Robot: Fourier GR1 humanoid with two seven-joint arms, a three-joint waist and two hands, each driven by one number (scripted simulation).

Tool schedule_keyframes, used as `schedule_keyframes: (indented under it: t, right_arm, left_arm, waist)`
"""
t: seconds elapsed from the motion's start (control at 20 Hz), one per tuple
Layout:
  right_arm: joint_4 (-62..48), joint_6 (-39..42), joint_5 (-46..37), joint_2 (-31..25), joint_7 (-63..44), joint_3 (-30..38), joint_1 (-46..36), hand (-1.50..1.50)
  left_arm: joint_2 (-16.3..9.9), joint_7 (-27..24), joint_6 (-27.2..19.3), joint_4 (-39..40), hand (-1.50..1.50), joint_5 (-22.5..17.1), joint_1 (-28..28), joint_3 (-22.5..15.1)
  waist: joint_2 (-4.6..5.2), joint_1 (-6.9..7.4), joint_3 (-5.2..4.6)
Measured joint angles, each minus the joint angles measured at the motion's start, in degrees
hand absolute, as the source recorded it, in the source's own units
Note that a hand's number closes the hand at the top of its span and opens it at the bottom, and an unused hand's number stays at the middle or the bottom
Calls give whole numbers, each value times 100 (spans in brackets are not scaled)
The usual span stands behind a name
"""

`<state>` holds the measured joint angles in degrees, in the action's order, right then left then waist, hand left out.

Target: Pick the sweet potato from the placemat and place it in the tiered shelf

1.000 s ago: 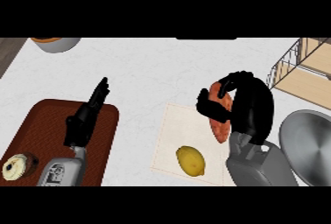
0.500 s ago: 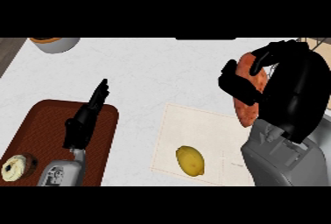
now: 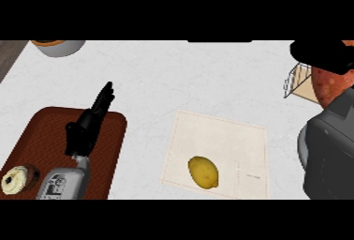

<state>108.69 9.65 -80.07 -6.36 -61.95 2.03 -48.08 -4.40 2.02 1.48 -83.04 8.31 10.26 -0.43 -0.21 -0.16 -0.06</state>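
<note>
A pale speckled counter [image 3: 180, 79] is seen across the whole view. At the right edge a grey forearm [image 3: 328, 159] fills the lower right, and above it, in the upper right corner, the right hand [image 3: 319, 54] is curled round the sweet potato [image 3: 333, 82], which is held up beside the wire side of the tiered shelf [image 3: 296, 82] (how much of the shelf lies beyond the frame cannot be told). A brown tray [image 3: 41, 126] is found at the lower left, and the left hand [image 3: 88, 126] is held over it with straight fingers pointing toward the top of the frame. A cream placemat [image 3: 221, 140] lies in the lower centre, with a lemon [image 3: 203, 171] on its lower part. A cupcake [image 3: 18, 179] rests at the tray's lower left. A grey bowl [image 3: 61, 46] is cut off by the upper left edge.
</note>
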Motion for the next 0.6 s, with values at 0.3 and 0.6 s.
schedule_keyframes:
  t: [0.3,0.6]
  right_arm:
    - [-268,228,-20,-405,243,612,-359,150]
    - [-669,296,56,-953,511,1113,-583,150]
  left_arm:
    - [-18,-62,43,-22,0,16,-85,-18]
    - [4,29,37,-82,0,21,-66,-19]
  waist:
    - [8,22,2]
    - [13,23,3]
